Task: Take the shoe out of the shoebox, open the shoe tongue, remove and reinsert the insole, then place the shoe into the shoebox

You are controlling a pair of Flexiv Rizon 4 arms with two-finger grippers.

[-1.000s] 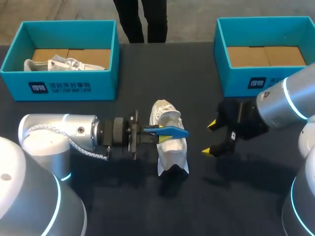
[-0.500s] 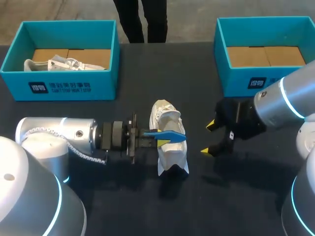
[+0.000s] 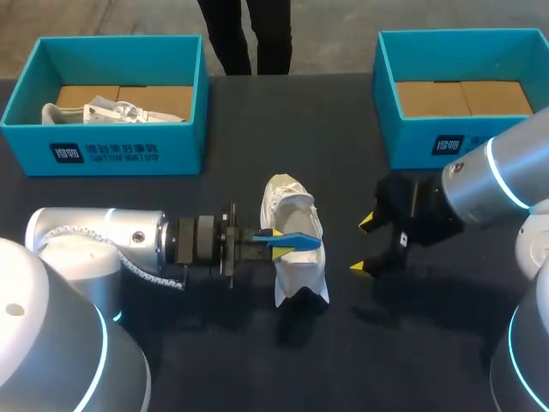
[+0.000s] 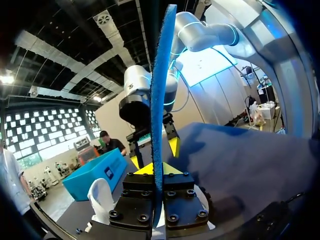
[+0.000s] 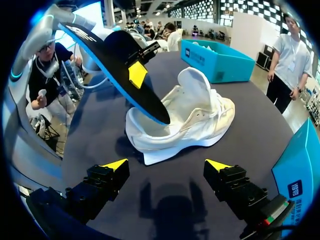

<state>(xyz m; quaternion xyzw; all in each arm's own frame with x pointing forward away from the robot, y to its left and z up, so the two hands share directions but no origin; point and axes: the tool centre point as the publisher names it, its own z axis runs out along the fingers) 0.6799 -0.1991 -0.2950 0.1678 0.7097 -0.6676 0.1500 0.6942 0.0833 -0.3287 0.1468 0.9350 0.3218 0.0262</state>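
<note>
While the left gripper [image 3: 273, 241] is clamping the blue insole [image 3: 300, 239], it's hanging it over the white shoe [image 3: 300, 275] mid-table, probably lining up reinsertion. The right gripper [image 3: 362, 245] is hovering beside the shoe, fingers apart, with the right shoebox [image 3: 429, 142] behind it. In the left wrist view the insole is standing edge-on between the fingers. In the right wrist view the insole's tip is dipping toward the shoe's opening.

The left shoebox [image 3: 184, 146] has on its front wall a dark logo patch [image 3: 66, 153] with white characters in it and, just beside that, two lines of dark print [image 3: 124, 154], both too small to make out surely. The right shoebox [image 3: 407, 142] bears a second patch [image 3: 448, 144] of the same kind on its front wall, likewise unclear
</note>
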